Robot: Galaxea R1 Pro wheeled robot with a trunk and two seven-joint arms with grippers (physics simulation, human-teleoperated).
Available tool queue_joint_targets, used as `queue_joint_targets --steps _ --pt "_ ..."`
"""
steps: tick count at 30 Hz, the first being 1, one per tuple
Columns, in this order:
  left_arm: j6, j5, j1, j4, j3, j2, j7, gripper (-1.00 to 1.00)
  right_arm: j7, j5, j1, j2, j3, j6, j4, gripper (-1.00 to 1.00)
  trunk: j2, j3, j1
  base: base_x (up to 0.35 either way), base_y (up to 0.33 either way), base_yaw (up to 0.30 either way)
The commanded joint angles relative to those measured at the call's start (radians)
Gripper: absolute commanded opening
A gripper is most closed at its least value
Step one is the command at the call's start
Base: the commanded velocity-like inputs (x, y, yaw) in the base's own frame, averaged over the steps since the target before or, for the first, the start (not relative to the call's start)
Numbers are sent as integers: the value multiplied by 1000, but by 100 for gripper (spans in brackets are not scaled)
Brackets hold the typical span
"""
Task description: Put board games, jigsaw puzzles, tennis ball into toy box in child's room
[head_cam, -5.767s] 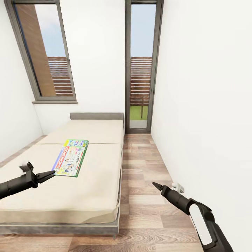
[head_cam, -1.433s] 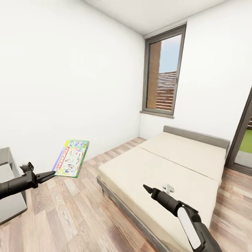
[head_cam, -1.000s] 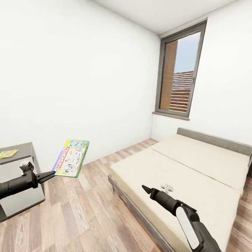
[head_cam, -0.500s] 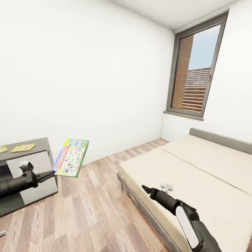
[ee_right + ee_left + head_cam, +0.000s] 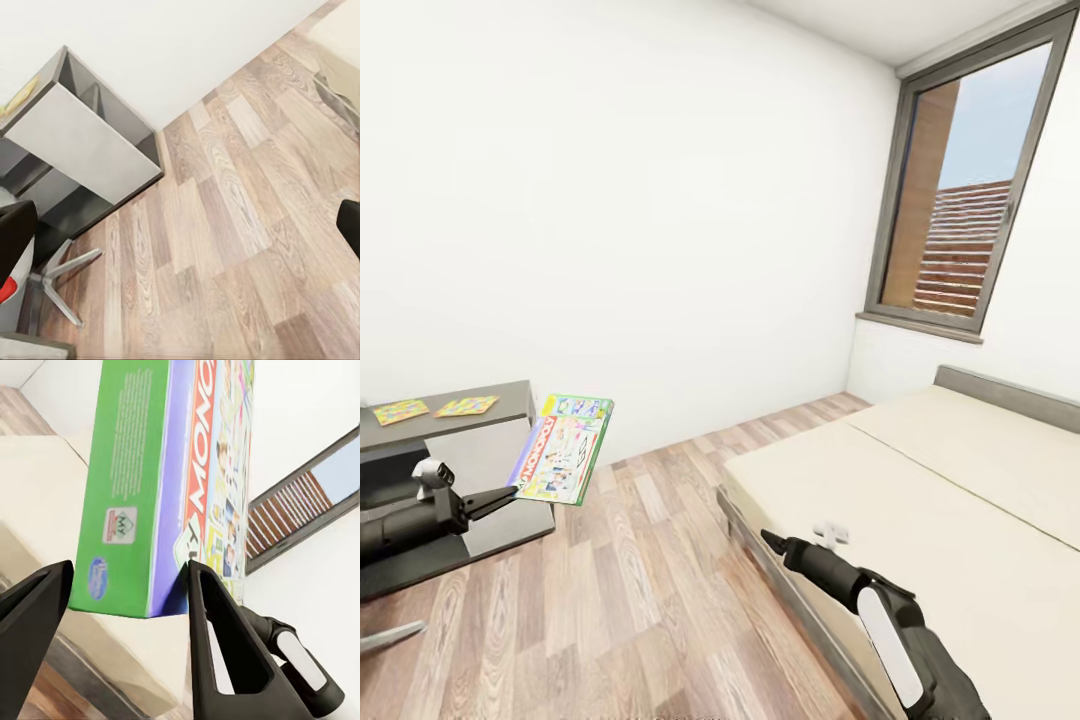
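Holding the green-edged board game (image 5: 563,449) above the floor, our left gripper (image 5: 506,496) is clamped on its corner; we cannot tell how our right gripper (image 5: 768,541) stands.

Glossy printed cardboard board game (image 5: 563,448); matt wood-plank floor (image 5: 630,590); beige cloth bed (image 5: 950,520).

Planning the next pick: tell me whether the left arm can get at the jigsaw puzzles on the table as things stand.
Probably not: the left gripper is shut on the Monopoly box, and the jigsaw puzzles lie farther back on the table.

Green-edged board game (image 5: 561,449) held aloft, tilted; two jigsaw puzzles (image 5: 400,410) flat on table (image 5: 510,393).
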Motion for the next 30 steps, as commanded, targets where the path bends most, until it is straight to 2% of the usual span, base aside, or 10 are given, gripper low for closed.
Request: queue_joint_targets --steps 1,4,6,10,17,23,30 --pt "11 6 -1 0 0 0 -1 -100 1 -4 -9 -1 7 6 5 100 -1 -3 0 0 0 181" --pt "11 6 -1 0 0 0 0 -100 6 -6 -38 -11 22 4 56 100 -1 -7 0 0 0 181" --pt "11 6 -1 0 0 0 1 -100 12 -6 -72 -16 25 1 128 100 -1 -10 0 0 0 181" --pt "10 6 -1 0 0 0 2 -100 17 -6 -110 -16 28 -2 210 100 -1 -15 0 0 0 181" --pt "9 6 -1 0 0 0 2 -100 32 -5 -117 -11 32 -3 225 100 -1 -25 0 97 0 171" --pt "-49 6 -1 0 0 0 -6 -100 38 -4 -116 -5 33 -5 224 100 -1 -34 0 286 27 115" --pt "-63 8 -1 0 0 0 -8 -100 38 -3 -114 -3 34 -9 213 100 -1 -45 0 314 136 102"
